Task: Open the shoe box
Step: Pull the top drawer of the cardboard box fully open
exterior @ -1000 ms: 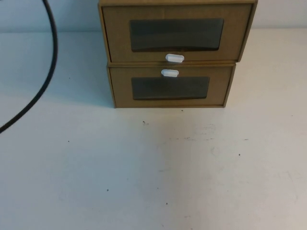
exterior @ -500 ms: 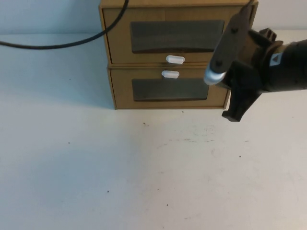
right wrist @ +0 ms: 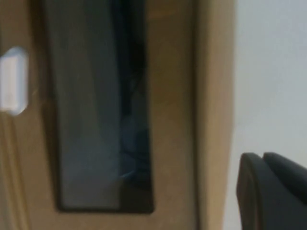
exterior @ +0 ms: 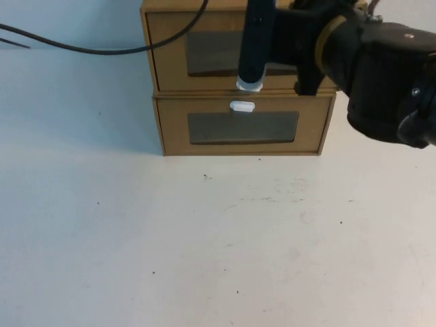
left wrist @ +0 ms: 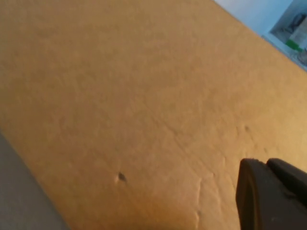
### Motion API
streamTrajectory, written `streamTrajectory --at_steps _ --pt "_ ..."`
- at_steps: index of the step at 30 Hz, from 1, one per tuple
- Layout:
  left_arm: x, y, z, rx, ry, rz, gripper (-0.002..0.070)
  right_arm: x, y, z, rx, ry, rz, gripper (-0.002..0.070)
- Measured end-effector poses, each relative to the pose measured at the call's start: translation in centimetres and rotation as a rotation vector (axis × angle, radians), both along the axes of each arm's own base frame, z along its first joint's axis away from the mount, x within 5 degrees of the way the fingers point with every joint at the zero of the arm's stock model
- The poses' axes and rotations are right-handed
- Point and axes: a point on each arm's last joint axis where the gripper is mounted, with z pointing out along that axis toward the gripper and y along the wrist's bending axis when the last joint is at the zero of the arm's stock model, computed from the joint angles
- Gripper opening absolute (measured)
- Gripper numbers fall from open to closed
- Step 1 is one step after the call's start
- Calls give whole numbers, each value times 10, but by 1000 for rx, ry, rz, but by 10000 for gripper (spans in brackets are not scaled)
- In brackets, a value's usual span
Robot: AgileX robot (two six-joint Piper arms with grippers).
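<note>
The shoe boxes stand at 12 o'clock on the table (exterior: 204, 238), upper box (exterior: 170, 48) stacked on lower box (exterior: 174, 126), both drawers shut.

My right gripper (exterior: 249, 80) reaches in from 2 o'clock with its claw pressed together. Its tip comes down onto the upper tab (exterior: 249, 86). From the high view I can't say whether it is touching the tab or only in front of it. The lower tab (exterior: 241, 105) sits free just at 6 o'clock of that.

My left gripper (left wrist: 268, 184) is out of the high view. Its camera shows mostly close cardboard (left wrist: 120, 96), so I judge it is near a box face. I cannot tell its state.

With the claw together I can't pinch the tab. I'd either part it and close on the tab, or hook the tip behind the tab's edge. Then I'd draw straight toward 6 o'clock, slowly and level with the drawer. A skewed pull would likely jam the drawer or drag the upper box off the lower one. If the stack creeps, I'd stop and brace it with the left arm.
</note>
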Motion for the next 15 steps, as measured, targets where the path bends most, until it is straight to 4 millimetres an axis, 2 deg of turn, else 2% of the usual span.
streamTrajectory --at_steps 4,7,12,15 --pt "5 -5 -17 17 57 -33 -6 -12 21 10 75 -96 75 -14" --pt "7 -6 -22 24 75 -48 -6 -22 40 4 102 -84 100 -14" --pt "7 -5 -23 49 79 -57 -6 -23 68 -35 108 36 85 -11" --pt "7 -5 -23 50 79 -57 -6 -19 77 -59 101 106 64 6"
